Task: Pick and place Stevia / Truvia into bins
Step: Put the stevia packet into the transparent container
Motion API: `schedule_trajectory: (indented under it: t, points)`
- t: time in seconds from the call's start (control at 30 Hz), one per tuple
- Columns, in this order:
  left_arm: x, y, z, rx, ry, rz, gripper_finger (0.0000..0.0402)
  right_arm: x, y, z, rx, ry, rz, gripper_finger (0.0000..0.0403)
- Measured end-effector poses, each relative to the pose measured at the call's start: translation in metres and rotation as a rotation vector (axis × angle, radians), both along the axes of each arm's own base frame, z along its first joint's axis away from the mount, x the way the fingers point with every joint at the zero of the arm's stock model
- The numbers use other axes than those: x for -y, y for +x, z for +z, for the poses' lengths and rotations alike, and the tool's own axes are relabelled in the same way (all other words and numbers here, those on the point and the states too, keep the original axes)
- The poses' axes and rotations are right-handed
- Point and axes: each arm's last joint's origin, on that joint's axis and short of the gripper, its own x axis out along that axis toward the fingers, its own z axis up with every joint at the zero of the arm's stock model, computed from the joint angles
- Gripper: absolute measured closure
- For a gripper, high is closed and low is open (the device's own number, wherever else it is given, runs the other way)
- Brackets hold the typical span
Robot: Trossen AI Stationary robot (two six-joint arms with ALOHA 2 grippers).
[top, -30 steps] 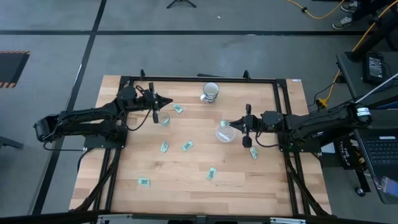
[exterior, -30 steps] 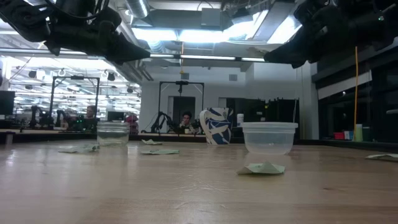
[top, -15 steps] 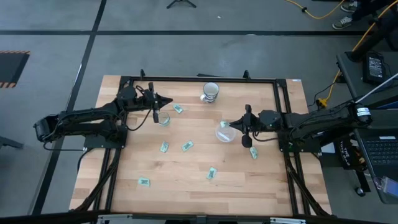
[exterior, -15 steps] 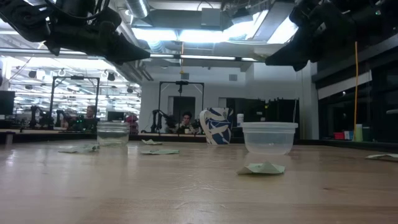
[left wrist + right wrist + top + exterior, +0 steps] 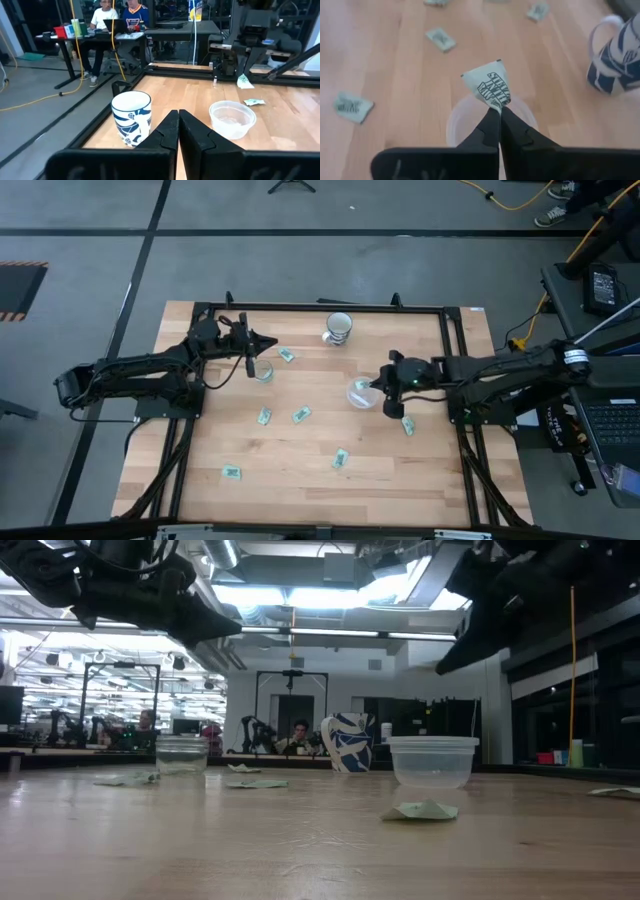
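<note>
My right gripper (image 5: 496, 111) is shut on a light green Stevia packet (image 5: 491, 89) and hovers over the wider clear cup (image 5: 490, 127), also seen in the high view as the wider cup (image 5: 360, 394). My left gripper (image 5: 178, 116) is shut and empty, held above the table close to the smaller clear cup (image 5: 262, 371). Several more packets lie flat on the wood, among them one packet (image 5: 287, 355), a second (image 5: 301, 415) and a third (image 5: 340, 458). My right gripper pinches the packet by one corner (image 5: 496, 104) between its two fingertips. The fingers slant down from the table's right side. The packet is lifted clear and sticks out past the fingertips, above the wider cup's mouth.
A blue-and-white mug (image 5: 338, 327) stands near the far edge, beyond both cups. One packet (image 5: 407, 426) lies under the right arm and another (image 5: 232, 472) near the front left. A dark frame (image 5: 320, 307) borders the table.
My right gripper has tipped its fingers more steeply downward over the wider cup, keeping the packet in its hold. The left arm has stayed still.
</note>
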Motion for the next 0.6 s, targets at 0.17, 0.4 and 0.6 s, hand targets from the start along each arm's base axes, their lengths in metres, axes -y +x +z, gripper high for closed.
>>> schedule_trajectory:
  t: [0.17, 0.4, 0.6]
  points:
    - [0.0, 0.0, 0.0, 0.003, -0.008, 0.0, 0.0395, 0.0, 0.013, 0.008, -0.12, -0.004, 0.0, 0.0403]
    - [0.0, 0.0, 0.0, 0.009, -0.024, 0.002, 0.0395, -0.001, 0.03, 0.003, -0.241, 0.0, 0.007, 0.0403]
    - [0.0, 0.0, 0.0, 0.009, -0.026, 0.002, 0.0395, -0.002, 0.038, -0.018, -0.334, 0.047, -0.017, 0.0403]
